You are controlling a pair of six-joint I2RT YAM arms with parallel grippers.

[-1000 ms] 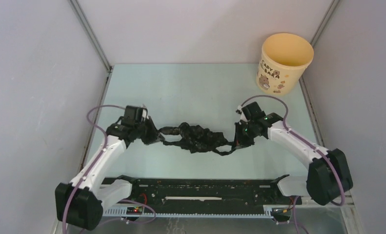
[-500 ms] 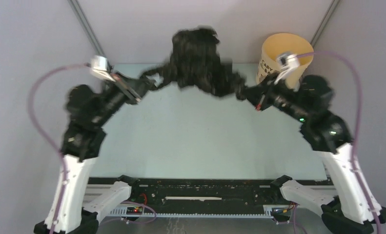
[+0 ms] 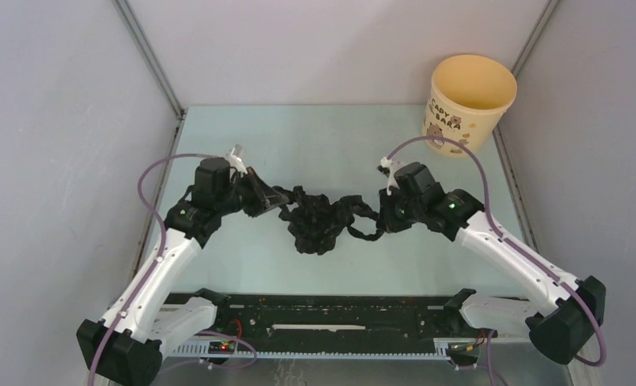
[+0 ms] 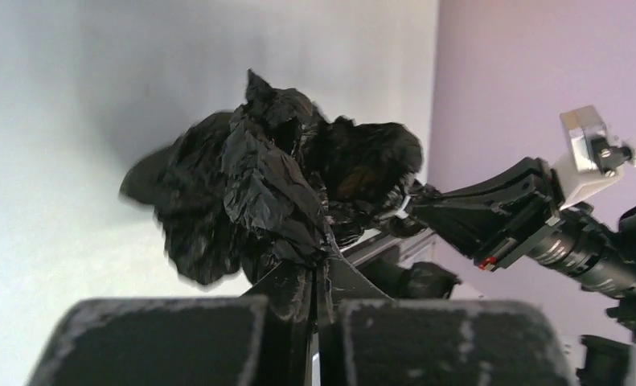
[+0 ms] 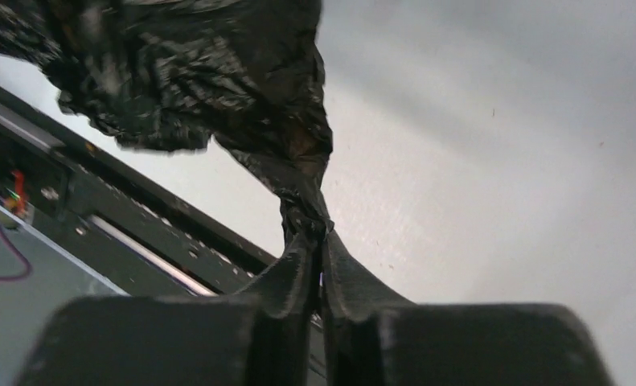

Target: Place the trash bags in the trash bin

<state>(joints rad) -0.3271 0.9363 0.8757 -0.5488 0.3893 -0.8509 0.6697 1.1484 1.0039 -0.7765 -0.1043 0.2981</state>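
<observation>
from above, the black bag hangs bunched between the two arms over the middle of the counter. the left pincer is clamped on one end, the right pincer on the other. the yellow bin stands well apart at the far right corner. left wrist: the pincer is pressed together on a twisted strand of film. right wrist: the pincer is closed tight on a thin neck of the bag.

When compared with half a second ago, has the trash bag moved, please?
Yes; the trash bag moved from level with the trash bin toward the arm bases.
</observation>
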